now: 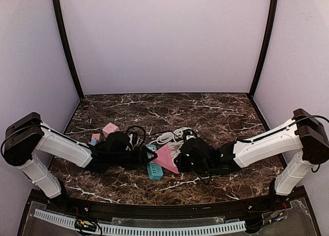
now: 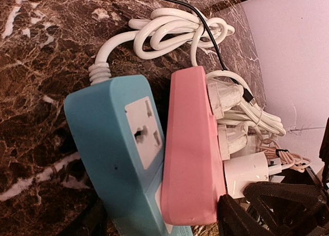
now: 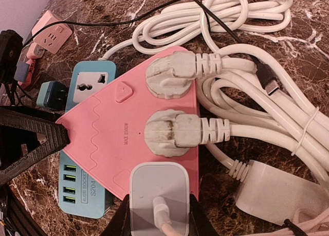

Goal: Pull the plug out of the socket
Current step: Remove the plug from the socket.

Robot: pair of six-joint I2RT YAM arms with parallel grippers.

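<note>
"Three plugs in the pink socket [image 3: 118,128] on the tabletop. Which one?"
"Square white plug [image 3: 157,187] at its corner — my right claw [image 3: 158,215] is clamped on its sides. Left claw [image 1: 148,155] sits at the socket and blue strip [image 3: 90,82]; whether it bites, I can't tell."
"Next?"
"Extraction, I'd say — brace left, pull right straight out, no twisting."

One pink socket block [image 3: 118,138]; one blue power strip [image 3: 85,192]; two round plugs [image 3: 167,76]; one white charger [image 3: 159,187].
</note>
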